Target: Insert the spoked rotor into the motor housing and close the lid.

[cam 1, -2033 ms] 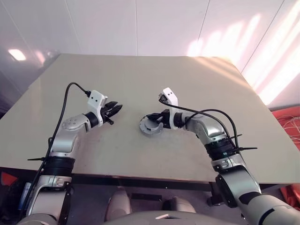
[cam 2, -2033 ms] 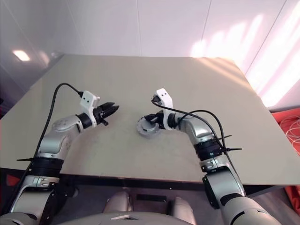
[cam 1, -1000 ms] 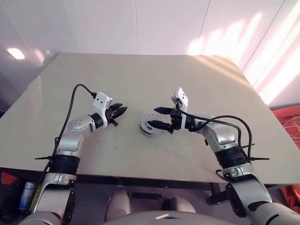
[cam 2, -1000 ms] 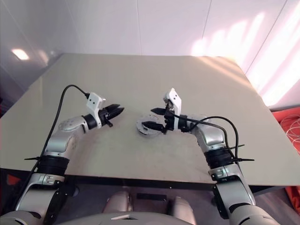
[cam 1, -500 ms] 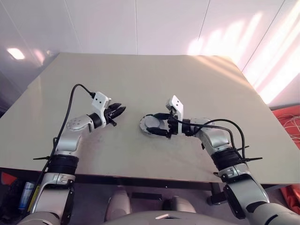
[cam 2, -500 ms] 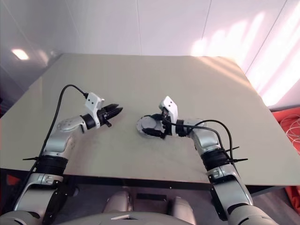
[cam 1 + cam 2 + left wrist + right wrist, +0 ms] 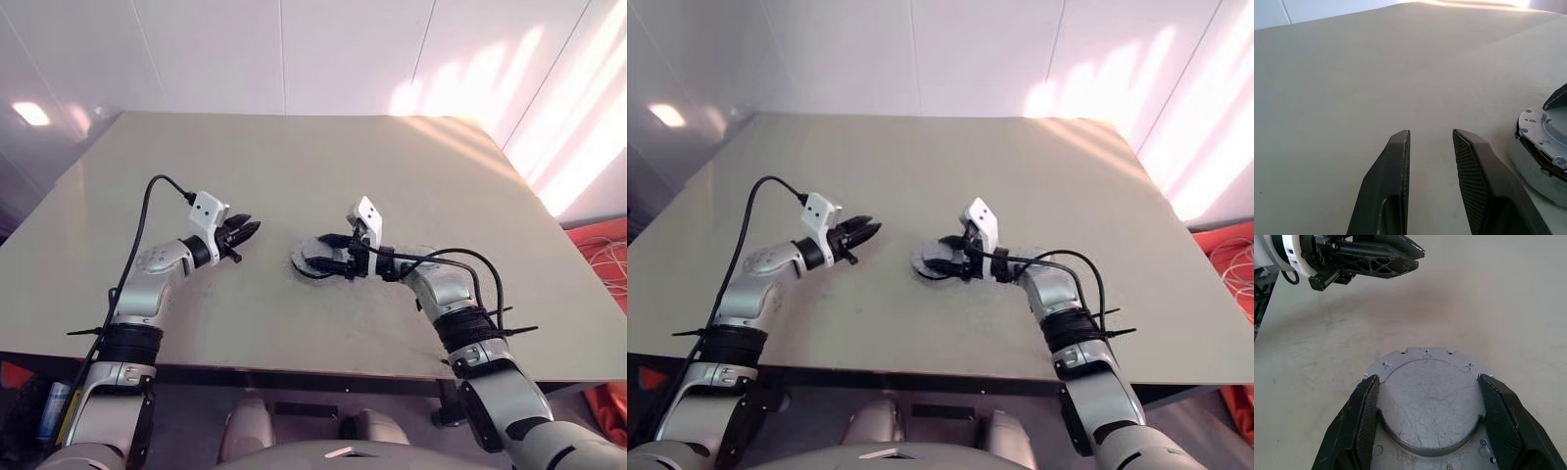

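**Right fingers set astride the grey lid on the worktop**

A broad, matt beige worktop (image 7: 294, 166) with rounded far corners is seen against pale, glossy wall panels (image 7: 294, 54). Patches of pinkish light are thrown across the panels at the right, and a bright lamp reflection is caught at the left. Something red-orange with pale cords (image 7: 602, 255) is glimpsed beyond the worktop's right edge.

Near the middle of the worktop lies the motor housing (image 7: 1542, 164), a shallow round silvery body whose side wall is seen from the left wrist. The lid (image 7: 1432, 396) lies slightly tilted on top of it: a round disc of dull grey metal, finely scratched, with a raised central plate and small holes round its flange. The spoked rotor cannot be made out.

Compared with two seconds ago, the right arm has been turned a little, still reaching in from the right. One second ago the right gripper (image 7: 1430, 418) was held spread wide above the lid; it has since been lowered and partly narrowed. Its black, ribbed fingers (image 7: 1364, 423) are now placed on either side of the lid's raised central plate, open, with contact not clearly shown.

The left gripper (image 7: 241, 233) has been kept in place to the left of the housing, well apart from it. Its dark, cross-hatched fingers (image 7: 1396, 181) are parted by a narrow gap, with nothing between them.
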Available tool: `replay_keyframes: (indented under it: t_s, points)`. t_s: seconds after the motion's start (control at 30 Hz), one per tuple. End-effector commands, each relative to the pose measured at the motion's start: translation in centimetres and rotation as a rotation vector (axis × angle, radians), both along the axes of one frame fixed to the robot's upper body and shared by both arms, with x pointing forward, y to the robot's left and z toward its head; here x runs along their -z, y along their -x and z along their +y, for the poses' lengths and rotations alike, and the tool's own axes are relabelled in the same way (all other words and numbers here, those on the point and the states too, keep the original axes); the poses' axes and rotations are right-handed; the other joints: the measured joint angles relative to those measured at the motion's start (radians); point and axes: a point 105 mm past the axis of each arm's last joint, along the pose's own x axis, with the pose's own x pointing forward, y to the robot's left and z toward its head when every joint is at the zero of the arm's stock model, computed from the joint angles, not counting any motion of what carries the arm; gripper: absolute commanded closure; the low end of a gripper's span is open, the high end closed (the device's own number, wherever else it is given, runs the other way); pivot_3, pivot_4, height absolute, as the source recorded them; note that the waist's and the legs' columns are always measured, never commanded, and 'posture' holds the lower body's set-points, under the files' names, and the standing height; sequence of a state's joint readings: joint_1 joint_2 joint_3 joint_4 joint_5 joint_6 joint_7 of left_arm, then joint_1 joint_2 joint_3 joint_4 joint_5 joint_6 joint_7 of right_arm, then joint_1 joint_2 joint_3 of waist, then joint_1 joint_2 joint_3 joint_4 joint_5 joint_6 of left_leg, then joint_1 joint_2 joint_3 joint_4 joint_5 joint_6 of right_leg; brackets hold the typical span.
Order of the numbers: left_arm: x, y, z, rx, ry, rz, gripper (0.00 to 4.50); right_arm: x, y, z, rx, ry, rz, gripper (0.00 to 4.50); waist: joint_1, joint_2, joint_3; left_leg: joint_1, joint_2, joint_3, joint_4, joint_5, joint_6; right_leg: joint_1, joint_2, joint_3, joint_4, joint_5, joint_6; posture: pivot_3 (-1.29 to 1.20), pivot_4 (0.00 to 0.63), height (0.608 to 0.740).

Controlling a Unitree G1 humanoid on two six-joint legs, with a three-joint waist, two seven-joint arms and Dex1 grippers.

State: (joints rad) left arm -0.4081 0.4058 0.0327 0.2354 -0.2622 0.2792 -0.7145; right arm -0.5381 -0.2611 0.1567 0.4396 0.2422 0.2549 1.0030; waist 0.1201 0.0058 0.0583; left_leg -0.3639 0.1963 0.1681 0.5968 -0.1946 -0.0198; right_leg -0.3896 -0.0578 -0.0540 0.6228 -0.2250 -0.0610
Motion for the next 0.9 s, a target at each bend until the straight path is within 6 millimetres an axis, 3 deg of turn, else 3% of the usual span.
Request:
replay_keyframes:
  t_s: [0.03,0.27,0.9]
  points:
    - [-1.0,-0.2,0.4,-0.007,-0.006,-0.045,3.01,-2.6,-0.9,0.0,0.021,-0.084,-0.083,1.41,0.000,0.000,0.000,-0.001,0.000,0.000,0.000,0.000,0.000,-0.001,0.000,0.000,0.000,0.000,0.000,0.00,0.000,0.740]
    - [-1.1,-0.3,0.4,-0.007,-0.009,-0.049,3.01,-2.2,-0.8,-0.1,0.016,-0.072,-0.093,1.41,0.000,0.000,0.000,-0.002,0.000,0.000,0.000,0.000,0.001,-0.002,0.000,0.000,-0.001,0.000,0.000,0.00,0.000,0.740]
    - [-1.2,-0.3,0.6,-0.009,-0.012,-0.051,3.01,1.6,-0.7,-1.6,-0.011,0.129,-0.139,1.41,0.001,0.000,0.000,0.001,0.000,0.000,0.000,-0.002,0.004,0.001,0.000,0.000,-0.001,0.000,0.000,0.00,0.000,0.740]
